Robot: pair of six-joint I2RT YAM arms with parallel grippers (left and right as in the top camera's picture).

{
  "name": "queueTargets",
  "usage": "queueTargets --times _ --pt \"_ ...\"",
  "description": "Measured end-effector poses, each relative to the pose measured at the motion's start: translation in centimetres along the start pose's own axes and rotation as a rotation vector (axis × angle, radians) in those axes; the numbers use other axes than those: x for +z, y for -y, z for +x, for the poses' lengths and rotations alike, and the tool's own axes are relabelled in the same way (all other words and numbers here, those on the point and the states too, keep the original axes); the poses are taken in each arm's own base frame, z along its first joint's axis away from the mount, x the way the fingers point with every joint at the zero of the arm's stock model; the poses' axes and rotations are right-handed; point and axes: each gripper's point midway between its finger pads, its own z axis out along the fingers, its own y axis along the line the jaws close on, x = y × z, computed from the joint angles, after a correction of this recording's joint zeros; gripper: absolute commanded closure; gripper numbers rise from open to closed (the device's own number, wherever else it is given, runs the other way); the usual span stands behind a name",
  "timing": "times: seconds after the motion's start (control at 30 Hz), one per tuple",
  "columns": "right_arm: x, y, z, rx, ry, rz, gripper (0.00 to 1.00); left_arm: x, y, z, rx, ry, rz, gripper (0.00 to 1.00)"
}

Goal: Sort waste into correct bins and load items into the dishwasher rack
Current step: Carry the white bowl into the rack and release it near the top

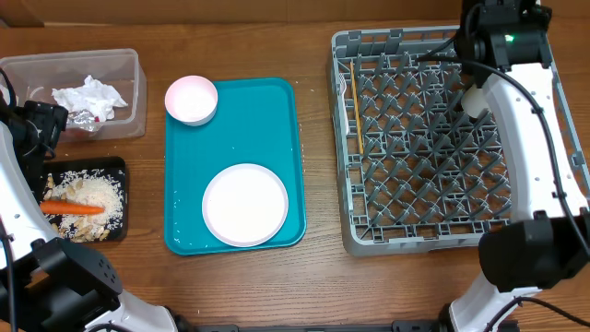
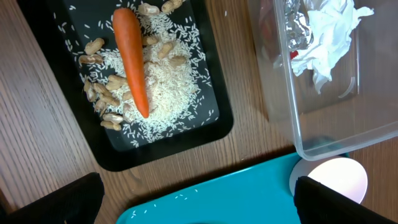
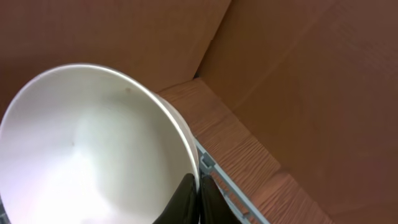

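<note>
Progress check, going left to right. Far left of the bench: tub with napkins and wrapper already inside. Just in front of it, black tray with carrot lying across the rice, plus a scatter of probable peanuts. Left jaws wide open, gripping nothing, hovering near black tray and tub. So waste side pretty much sorted, judging from this. Only strays: a few grains on the teal tray.

Middle: teal tray carrying a bowl at its far left corner, poking over the edge a bit, and the plate nearer the front. Neither loaded yet.

Right: rack mostly bare, the chopstick and a white spoon lying along its left side. Right jaws pinched shut on the rim of a second bowl, held up over the far right part of the rack, not set down yet. Whether there's a separate cup anywhere, can't tell; hidden maybe.

Calling it roughly halfway: waste binned, chopstick and spoon in, second bowl in the air above the pegs, then bowl and plate left to fetch, with any cup an open question.
</note>
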Motion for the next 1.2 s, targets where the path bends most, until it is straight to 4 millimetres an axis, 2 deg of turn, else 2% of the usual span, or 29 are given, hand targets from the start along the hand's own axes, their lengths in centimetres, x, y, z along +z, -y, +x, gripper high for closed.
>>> queueTargets --times 0.3,0.57,0.77,1.0,1.07,1.2 --pt "2.7 -3.1 0.8 -0.19 0.014 0.001 0.96 0.0 0.0 0.0 0.0 0.001 0.001 0.0" --pt "4.4 -5.0 1.7 -0.383 0.013 0.003 0.96 0.0 0.0 0.0 0.0 0.001 0.0 0.0" --pt "6.0 -6.3 4.7 -0.509 -0.033 0.012 0.96 0.0 0.0 0.0 0.0 0.001 0.0 0.0" --pt "8.0 -6.7 8.9 -0.64 -0.058 0.095 0.96 0.0 0.0 0.0 0.0 0.001 0.0 0.0" --pt "8.1 -6.4 9.4 -0.664 -0.065 0.12 0.96 0.0 0.0 0.0 0.0 0.001 0.001 0.0" --pt "8.0 -6.2 8.9 -0.672 -0.054 0.143 0.96 0.0 0.0 0.0 0.0 0.001 0.0 0.0"
